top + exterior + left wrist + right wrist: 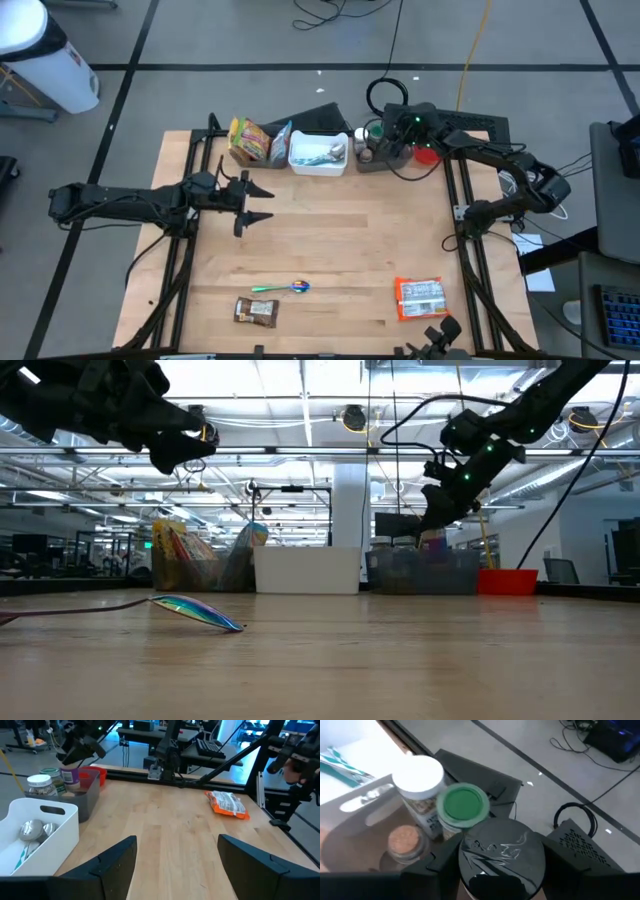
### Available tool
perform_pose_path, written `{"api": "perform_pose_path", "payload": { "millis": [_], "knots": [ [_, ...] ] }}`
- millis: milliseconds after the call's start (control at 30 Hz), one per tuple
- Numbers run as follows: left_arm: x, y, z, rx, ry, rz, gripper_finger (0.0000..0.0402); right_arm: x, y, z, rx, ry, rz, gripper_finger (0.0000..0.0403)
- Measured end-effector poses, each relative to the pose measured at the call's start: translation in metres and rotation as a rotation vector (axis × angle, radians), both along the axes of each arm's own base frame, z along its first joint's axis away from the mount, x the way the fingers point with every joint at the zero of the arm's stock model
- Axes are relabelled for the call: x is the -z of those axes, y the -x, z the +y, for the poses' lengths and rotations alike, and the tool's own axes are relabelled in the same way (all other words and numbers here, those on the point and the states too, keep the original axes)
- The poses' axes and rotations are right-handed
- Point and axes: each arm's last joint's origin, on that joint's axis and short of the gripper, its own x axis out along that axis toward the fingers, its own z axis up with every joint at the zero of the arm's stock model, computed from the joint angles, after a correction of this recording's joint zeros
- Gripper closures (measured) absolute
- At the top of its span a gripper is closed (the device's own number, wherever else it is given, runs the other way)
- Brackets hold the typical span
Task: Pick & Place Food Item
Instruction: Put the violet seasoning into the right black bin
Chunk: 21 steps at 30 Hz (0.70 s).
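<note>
black-lidded jar (502,847): we see it between the right arm's 2 fingers, held partly inside the grey bin (350,851) at the table's far right corner
right gripper (502,870): clamped on the black-lidded jar, 1 finger on each side of the lid; in the low view the jar's lower part is inside the bin
bin contents: 3 other jars stand in the grey bin, a white-lidded jar (419,774), a green-lidded jar (464,805) and a cork-topped jar (402,840), all just beside the held one
left gripper (245,205): fingers wide apart, nothing between them, hovering over bare wood on the left half of the table; we read this arm as waiting
orange packet (420,298): flat on the near right of the table, well apart from both grippers
snack bar (255,312): near edge, untouched
spoon (285,288): lying just beyond the snack bar
white bin (318,153): far edge, next to the snack bags (252,142)
done: we judge 1 food jar is gripped and up off the bin floor
left: carry and set-down not yet done; we cannot tell the drop spot
</note>
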Motion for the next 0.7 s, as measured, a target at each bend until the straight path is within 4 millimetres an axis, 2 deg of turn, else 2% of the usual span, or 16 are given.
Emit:
{"api": "perform_pose_path", "payload": {
  "millis": [200,700],
  "knots": [
    [-0.002,-0.001,0.000,-0.001,-0.003,-0.021,0.0124,0.008,0.008,-0.004,0.025,-0.007,-0.008,0.0205],
    [-0.003,-0.001,0.000,-0.001,-0.005,-0.036,0.0130,0.034,0.003,-0.020,0.037,-0.016,-0.012,0.0206]
  ]
}}
